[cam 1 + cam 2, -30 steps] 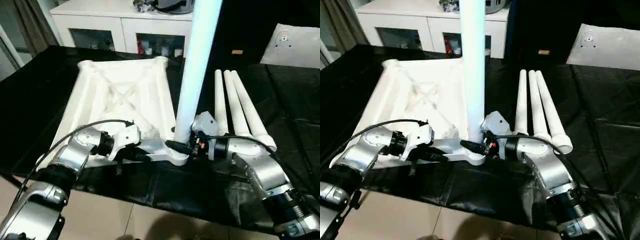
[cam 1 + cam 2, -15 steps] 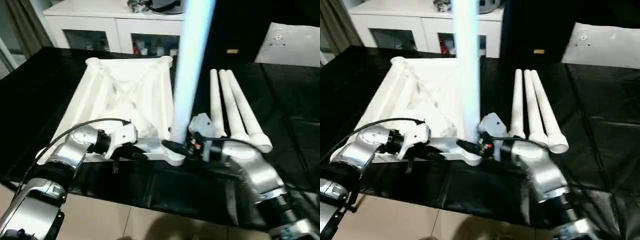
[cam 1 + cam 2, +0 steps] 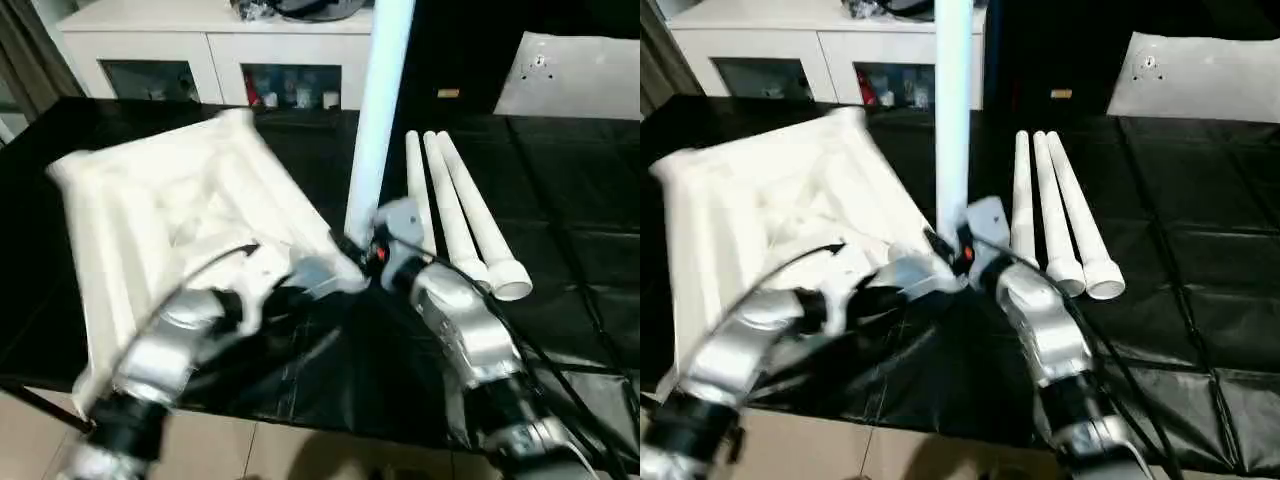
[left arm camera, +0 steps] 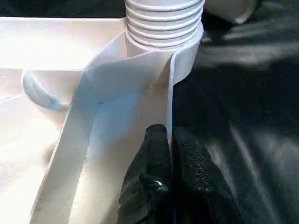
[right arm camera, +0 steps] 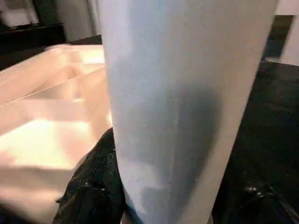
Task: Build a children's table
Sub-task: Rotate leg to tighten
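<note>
The white ribbed tabletop (image 3: 150,210) lies underside up on the black cloth, turned askew. One white leg (image 3: 380,110) stands upright at its near right corner, and its threaded end (image 4: 163,18) sits at the round corner socket (image 4: 189,58). My left gripper (image 4: 169,133) is shut on the tabletop's thin rim just beside that socket. My right gripper (image 3: 362,248) is shut on the upright leg near its base, with black fingers (image 5: 93,186) on either side of the tube. Three more legs (image 3: 450,210) lie side by side to the right.
A white cabinet with glass doors (image 3: 200,50) stands behind the table. A flat white board (image 3: 580,75) lies at the back right. The black cloth (image 3: 580,250) runs to the near table edge, with floor below it.
The tabletop's far end has swung to the left around the corner that holds the leg, and both arms went with it. The camera has shifted too. Both grips are unchanged.
</note>
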### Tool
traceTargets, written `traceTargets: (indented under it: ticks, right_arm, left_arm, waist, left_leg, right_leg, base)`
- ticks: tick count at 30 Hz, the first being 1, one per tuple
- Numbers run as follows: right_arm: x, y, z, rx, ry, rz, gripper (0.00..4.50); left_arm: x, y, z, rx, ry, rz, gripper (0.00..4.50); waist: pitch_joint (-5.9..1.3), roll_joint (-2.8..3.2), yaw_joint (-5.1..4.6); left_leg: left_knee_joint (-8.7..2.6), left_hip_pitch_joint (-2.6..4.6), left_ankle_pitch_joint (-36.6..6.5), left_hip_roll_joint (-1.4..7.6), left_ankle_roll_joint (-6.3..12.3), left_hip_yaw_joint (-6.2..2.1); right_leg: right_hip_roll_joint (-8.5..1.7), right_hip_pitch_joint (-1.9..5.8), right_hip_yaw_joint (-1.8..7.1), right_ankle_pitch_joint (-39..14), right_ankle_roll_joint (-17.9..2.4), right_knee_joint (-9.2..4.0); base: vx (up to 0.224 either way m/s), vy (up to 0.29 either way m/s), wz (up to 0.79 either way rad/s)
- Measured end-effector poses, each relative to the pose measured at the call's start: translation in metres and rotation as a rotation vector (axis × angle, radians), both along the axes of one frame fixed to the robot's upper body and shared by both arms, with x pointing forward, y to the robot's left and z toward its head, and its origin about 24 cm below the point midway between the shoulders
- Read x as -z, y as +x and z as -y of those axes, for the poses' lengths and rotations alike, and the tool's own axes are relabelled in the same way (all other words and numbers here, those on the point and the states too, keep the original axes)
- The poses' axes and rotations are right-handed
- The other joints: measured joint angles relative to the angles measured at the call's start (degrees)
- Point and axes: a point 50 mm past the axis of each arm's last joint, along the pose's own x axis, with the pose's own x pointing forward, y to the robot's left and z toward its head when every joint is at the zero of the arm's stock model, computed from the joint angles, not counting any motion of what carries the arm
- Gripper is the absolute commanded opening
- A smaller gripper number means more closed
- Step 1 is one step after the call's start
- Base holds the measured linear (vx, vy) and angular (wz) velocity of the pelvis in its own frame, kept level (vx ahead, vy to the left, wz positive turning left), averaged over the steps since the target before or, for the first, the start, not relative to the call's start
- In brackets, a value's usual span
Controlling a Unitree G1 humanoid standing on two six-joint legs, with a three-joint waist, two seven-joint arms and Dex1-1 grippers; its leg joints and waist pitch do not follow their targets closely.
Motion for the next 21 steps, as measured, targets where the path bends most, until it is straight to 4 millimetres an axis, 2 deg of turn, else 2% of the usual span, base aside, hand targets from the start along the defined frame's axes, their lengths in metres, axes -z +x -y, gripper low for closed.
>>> traceTargets:
  ticks: [9,10,12,15,21]
  right_arm:
    - [0.001,0.002,-0.002,0.016,0.013,0.000,1.89]
    - [0.001,0.001,-0.002,0.014,0.014,0.001,2.24]
    - [0.002,0.001,-0.003,0.011,0.018,0.005,2.59]
    - [0.010,-0.002,-0.003,0.014,0.005,-0.014,2.68]
    - [0.017,-0.007,0.001,-0.012,0.010,-0.037,3.17]
  left_arm:
    - [-0.002,-0.001,0.001,-0.007,0.075,0.046,0.00]
    - [-0.002,-0.001,0.001,-0.007,0.078,0.047,0.00]
    - [-0.003,-0.001,-0.001,-0.007,0.089,0.049,0.00]
    - [-0.004,-0.002,-0.001,-0.001,0.087,0.050,0.00]
    - [-0.006,0.000,-0.006,0.029,0.098,0.056,0.00]
  waist:
    - [-0.06,-0.30,-0.01]
    - [-0.06,-0.30,-0.04]
    - [-0.06,-0.30,-0.18]
    - [-0.04,-0.29,-0.07]
    - [-0.03,-0.30,-0.07]
  left_leg:
    - [-0.02,-0.03,0.0,0.03,0.04,0.00]
    - [-0.03,-0.04,0.0,0.02,0.03,0.00]
    - [-0.06,-0.04,0.0,0.03,0.03,0.00]
    - [-0.07,-0.23,0.0,0.04,0.04,-0.01]
    - [-0.06,-0.39,0.0,0.08,0.06,-0.01]
  right_leg:
    - [0.01,0.01,-0.06,0.0,0.0,-0.09]
    - [0.01,0.01,-0.06,0.0,0.0,-0.09]
    - [0.02,0.00,-0.06,0.0,0.0,-0.10]
    - [0.02,-0.15,-0.08,0.0,0.0,-0.10]
    - [0.04,-0.29,-0.12,0.0,0.0,-0.10]
  base:
    - [0.000,0.000,0.00]
    - [0.000,0.000,0.00]
    - [0.000,0.000,0.00]
    - [0.000,0.000,0.00]
    - [0.000,0.000,0.00]
